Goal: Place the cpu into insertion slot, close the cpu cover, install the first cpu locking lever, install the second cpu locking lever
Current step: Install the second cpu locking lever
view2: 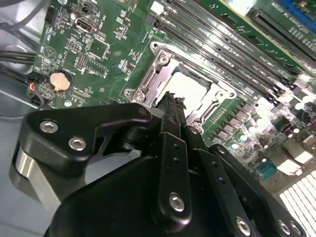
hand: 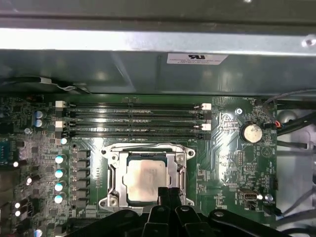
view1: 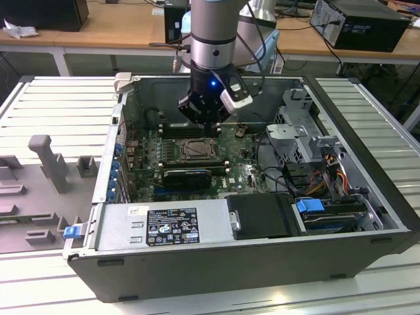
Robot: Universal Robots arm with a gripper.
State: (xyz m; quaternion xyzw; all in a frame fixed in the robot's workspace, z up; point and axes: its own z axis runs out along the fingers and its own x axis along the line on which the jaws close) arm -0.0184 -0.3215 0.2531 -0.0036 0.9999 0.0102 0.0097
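Observation:
The cpu (hand: 143,175) lies flat in the insertion slot (hand: 104,200) on the green board, its pale metal top facing up. The silvery cpu cover (hand: 116,170) lies down around it as a frame. My gripper (hand: 169,193) is shut, and its two black fingertips touch each other at the socket's edge, next to the cpu. The second wrist view shows the cpu (view2: 190,89), the cpu cover (view2: 217,101) and the fingertips (view2: 170,106) low over the socket rim. In the exterior view the gripper (view1: 209,128) hangs just above the insertion slot (view1: 195,151). I cannot make out what the tips touch.
Several long black memory slots (hand: 133,118) run beside the socket, toward the case wall (hand: 158,74). A coin cell (hand: 253,132) and cables (hand: 294,123) sit to one side. The open case holds a drive cage (view1: 298,128) and a power supply (view1: 164,226).

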